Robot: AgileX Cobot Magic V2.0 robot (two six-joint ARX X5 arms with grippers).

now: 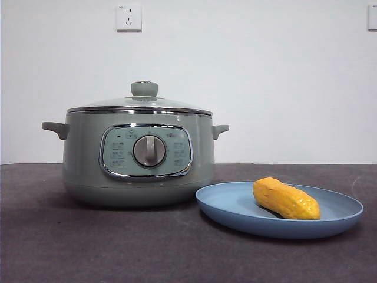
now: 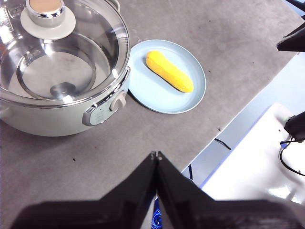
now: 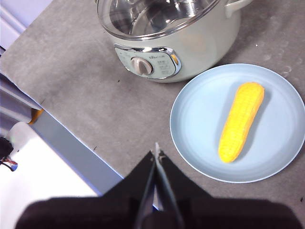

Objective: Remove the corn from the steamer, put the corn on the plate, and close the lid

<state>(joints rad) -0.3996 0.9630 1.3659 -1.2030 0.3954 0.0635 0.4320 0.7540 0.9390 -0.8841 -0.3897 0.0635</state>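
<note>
The sage-green steamer stands at the left of the front view, and the glass lid with its green knob sits closed on it. The yellow corn lies on the light-blue plate just right of the steamer. The left wrist view shows the lid, the corn and the plate. The right wrist view shows the steamer, the corn and the plate. My left gripper and right gripper are shut, empty, high above the table's near edge.
The grey table surface spreads around the steamer and the plate. A white wall with a socket stands behind. The table's edge and a white base with cables lie beyond it.
</note>
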